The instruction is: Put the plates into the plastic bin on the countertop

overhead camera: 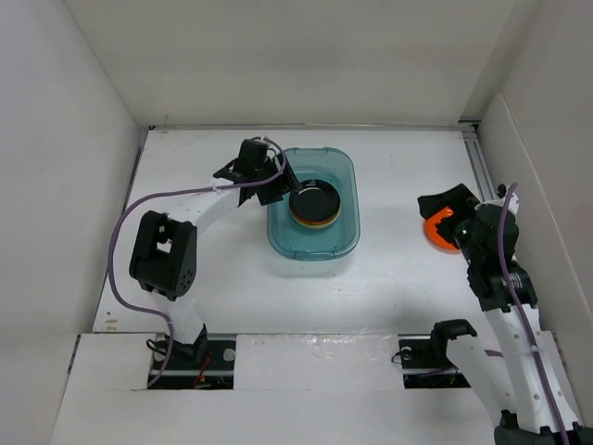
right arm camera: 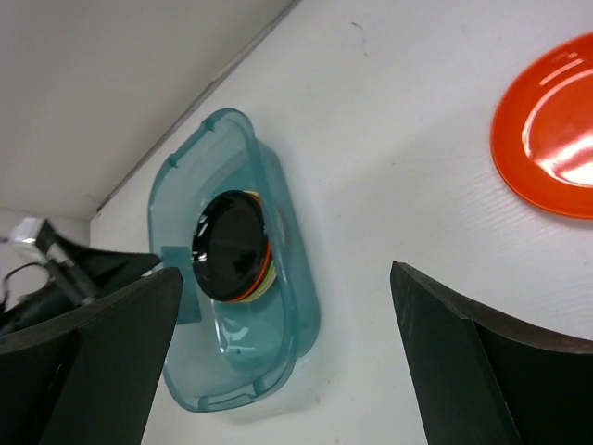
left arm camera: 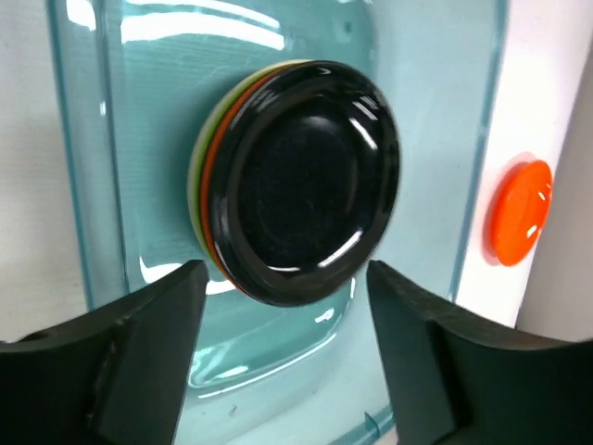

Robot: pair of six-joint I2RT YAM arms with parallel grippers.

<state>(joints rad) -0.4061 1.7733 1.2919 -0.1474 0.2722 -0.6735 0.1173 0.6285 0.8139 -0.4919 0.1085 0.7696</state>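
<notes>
In the plastic bin (overhead camera: 355, 199), stacked plates (overhead camera: 313, 204) are overhung by the parted, empty left gripper (overhead camera: 281, 185). Right of the bin, the orange plate (overhead camera: 435, 230) must next be grasped by the spread right gripper (overhead camera: 447, 215).

Under the top black plate (overhead camera: 313, 201) I see only thin coloured rims, so I can't count the stack (left arm camera: 206, 185). My right fingers (overhead camera: 443, 199) cover part of the orange plate (overhead camera: 434, 234), and the right wrist view crops it.
</notes>
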